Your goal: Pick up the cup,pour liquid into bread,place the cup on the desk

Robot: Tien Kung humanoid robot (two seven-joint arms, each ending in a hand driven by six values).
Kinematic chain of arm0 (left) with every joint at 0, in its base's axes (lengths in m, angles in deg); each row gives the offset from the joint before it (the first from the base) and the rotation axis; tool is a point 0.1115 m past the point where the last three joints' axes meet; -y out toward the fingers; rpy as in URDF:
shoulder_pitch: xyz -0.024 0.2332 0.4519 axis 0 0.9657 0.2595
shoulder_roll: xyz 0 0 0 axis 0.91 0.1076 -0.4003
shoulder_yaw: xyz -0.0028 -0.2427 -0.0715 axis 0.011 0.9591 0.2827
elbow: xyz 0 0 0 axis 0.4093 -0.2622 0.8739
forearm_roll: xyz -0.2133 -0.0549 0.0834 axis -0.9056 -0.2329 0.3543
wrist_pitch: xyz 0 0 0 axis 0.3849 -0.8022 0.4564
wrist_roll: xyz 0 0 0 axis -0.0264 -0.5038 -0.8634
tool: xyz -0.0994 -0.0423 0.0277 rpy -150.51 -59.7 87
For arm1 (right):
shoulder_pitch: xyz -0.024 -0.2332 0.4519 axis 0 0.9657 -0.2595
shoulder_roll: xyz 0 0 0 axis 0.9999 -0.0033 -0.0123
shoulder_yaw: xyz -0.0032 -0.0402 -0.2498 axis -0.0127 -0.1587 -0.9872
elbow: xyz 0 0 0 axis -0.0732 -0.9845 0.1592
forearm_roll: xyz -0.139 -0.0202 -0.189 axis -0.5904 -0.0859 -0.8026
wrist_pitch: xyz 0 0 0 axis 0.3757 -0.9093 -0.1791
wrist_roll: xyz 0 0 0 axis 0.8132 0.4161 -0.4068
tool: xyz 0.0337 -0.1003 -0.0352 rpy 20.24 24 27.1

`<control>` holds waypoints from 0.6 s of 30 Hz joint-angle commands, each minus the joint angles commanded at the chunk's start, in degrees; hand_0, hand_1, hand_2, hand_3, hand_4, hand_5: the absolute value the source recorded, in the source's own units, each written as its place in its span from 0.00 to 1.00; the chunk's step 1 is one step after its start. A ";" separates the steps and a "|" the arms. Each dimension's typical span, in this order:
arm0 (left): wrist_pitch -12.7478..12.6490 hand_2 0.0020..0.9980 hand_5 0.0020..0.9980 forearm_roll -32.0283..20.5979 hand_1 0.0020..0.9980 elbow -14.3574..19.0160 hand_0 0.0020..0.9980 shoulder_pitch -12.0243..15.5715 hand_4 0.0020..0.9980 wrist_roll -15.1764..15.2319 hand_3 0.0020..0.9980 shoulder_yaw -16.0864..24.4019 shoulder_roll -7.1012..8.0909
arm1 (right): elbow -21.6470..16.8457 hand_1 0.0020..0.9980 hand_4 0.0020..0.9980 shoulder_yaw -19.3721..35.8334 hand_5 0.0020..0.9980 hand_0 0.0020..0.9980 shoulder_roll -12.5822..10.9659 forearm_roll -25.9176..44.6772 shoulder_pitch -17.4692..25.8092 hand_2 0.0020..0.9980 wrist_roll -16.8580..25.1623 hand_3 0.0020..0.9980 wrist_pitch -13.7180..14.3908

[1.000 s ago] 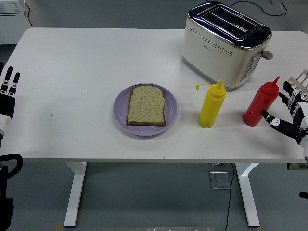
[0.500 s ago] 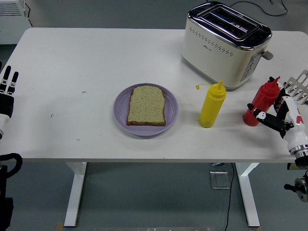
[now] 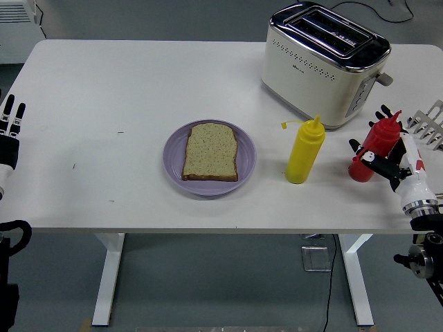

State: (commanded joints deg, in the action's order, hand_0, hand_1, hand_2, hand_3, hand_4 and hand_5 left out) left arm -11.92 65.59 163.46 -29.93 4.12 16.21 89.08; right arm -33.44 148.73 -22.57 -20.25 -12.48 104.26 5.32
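Observation:
A red squeeze bottle point(image 3: 378, 140) stands upright on the white table point(image 3: 104, 90) at the right, near the front edge. My right hand point(image 3: 372, 138) is open around it, thumb point(image 3: 358, 151) across the front and fingers point(image 3: 387, 113) behind the neck. The bottle still rests on the table. A slice of bread point(image 3: 210, 151) lies flat on a purple plate point(image 3: 247, 158) at the table's middle. My left hand point(image 3: 10, 128) rests at the left edge, fingers straight and holding nothing.
A yellow squeeze bottle point(image 3: 304, 153) stands between the plate and the red bottle. A cream and chrome toaster point(image 3: 322, 66) stands behind both bottles. A light metal rack-like part point(image 3: 430, 123) shows at the right edge.
My right hand has moved left from beside the red bottle and put its open fingers around it. The bottle has stayed almost in place. The left hand has not moved.

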 joint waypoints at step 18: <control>-0.02 0.74 1.00 -0.01 0.74 -0.03 0.79 0.06 0.51 0.01 0.70 -0.03 -0.08 | 2.83 0.49 0.70 -4.89 0.00 0.52 1.17 9.68 -3.24 0.49 2.47 0.49 5.39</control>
State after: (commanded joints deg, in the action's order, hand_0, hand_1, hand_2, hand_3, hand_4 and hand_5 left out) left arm -11.94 65.58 163.43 -29.87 4.13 16.18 89.01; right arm -30.61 143.84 -21.40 -10.57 -15.72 106.73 10.71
